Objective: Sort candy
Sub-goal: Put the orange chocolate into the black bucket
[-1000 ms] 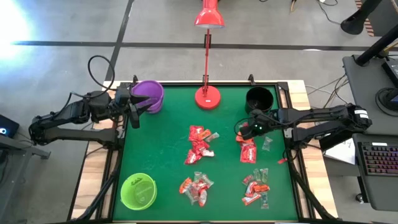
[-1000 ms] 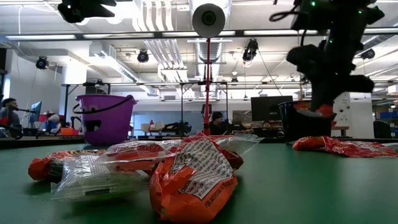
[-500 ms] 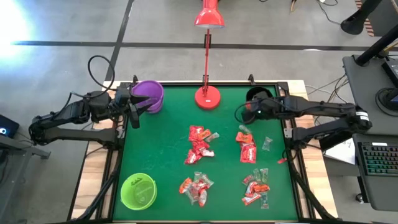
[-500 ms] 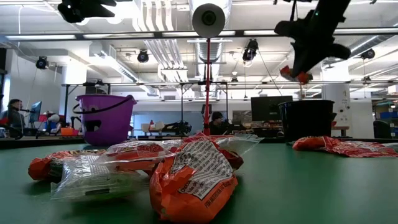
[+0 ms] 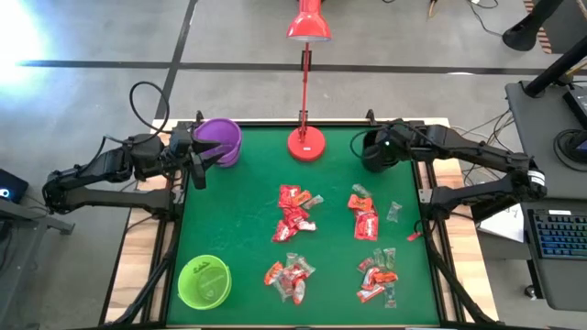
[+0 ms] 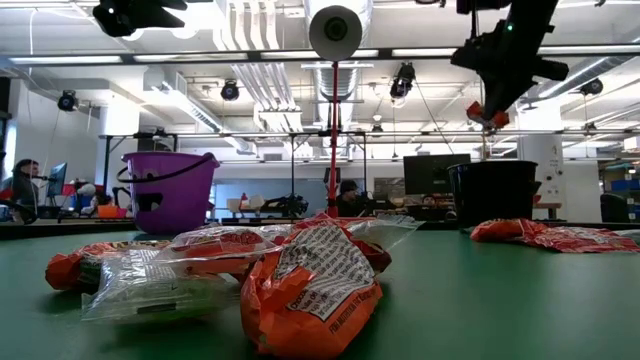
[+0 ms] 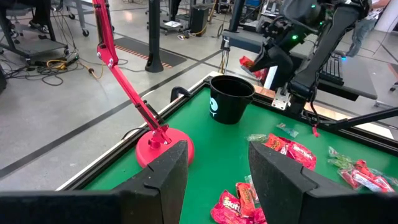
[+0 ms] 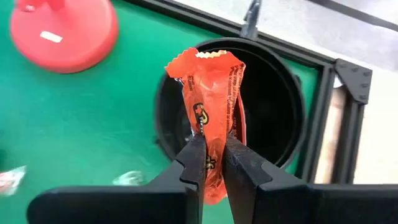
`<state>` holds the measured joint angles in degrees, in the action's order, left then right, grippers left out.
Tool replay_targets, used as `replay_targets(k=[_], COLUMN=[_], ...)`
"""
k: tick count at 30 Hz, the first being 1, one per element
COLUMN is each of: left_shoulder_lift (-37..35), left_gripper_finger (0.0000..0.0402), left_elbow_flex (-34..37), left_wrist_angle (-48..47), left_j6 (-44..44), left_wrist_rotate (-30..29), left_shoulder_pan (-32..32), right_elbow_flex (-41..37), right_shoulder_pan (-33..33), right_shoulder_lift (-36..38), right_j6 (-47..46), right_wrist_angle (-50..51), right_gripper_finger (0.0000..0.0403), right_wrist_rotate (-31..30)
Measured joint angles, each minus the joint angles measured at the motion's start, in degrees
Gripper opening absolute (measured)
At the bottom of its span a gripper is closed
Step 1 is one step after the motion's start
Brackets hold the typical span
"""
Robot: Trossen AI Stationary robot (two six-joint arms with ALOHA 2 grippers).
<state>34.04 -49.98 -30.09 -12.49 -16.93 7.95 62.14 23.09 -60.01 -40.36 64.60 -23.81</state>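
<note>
Orange wrapper (image 8: 211,106), print apparently unreadable.

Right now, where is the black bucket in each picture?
High view: the black bucket sits at the green table's far right corner, under the right gripper.
Low view: right of middle, behind the candy piles.
Left wrist view: upper middle, on the green mat.
Right wrist view: centre, behind the orange candy pinched in the fingers.
Shared landmark: the red lamp base beside the bucket.
</note>
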Motion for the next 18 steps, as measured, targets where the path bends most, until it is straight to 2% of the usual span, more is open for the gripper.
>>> replay_targets(k=[10, 18], left_shoulder_lift=[0.0, 0.0], left_gripper_finger=[0.0152, 0.0152], left_elbow_flex=[0.0, 0.0], left_wrist_angle=[0.0, 0.0], left_j6=[0.0, 0.0], left_wrist_rotate=[0.6, 1.5], left_shoulder_pan=[0.0, 0.0], right_elbow_flex=[-0.6, -0.7], right_shoulder_pan=[7.4, 8.1], right_shoulder_lift=[0.0, 0.0], right_j6=[6.5, 7.2], right_wrist_angle=[-0.1, -1.0], right_gripper_finger=[0.004, 0.004], right_wrist_rotate=[3.2, 1.9])
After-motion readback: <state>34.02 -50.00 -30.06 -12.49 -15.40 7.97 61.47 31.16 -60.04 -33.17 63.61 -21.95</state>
